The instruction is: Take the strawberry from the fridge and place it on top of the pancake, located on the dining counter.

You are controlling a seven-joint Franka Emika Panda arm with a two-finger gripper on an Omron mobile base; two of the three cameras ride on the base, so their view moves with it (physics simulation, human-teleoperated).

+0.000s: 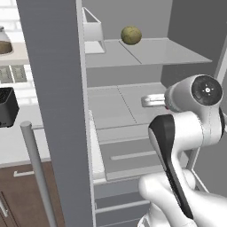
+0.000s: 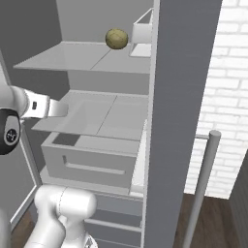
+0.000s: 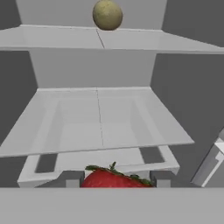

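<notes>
Strawberry [image 3: 114, 178] sits between the pincer [image 3: 117, 180] tips, partly closed on it, in front of the open fridge [image 3: 98, 127] shelves; likely light, soft, easily bruised; hold gently across the red flanks, below the leaves, not squeezing harder.

An olive-green round fruit [image 1: 131, 35] is sitting on an upper shelf, with pale open-topped bins on the fridge doors. In the left base view, a black appliance [image 1: 8, 107] is resting on a pale counter [image 1: 17, 142] above brown wooden cabinets [image 1: 22, 195], and a glass jar [image 1: 4, 42] with brown contents is standing higher up. In the right base view, a white brick wall [image 2: 227, 97] is rising beside a brown wooden floor [image 2: 218, 223].
</notes>
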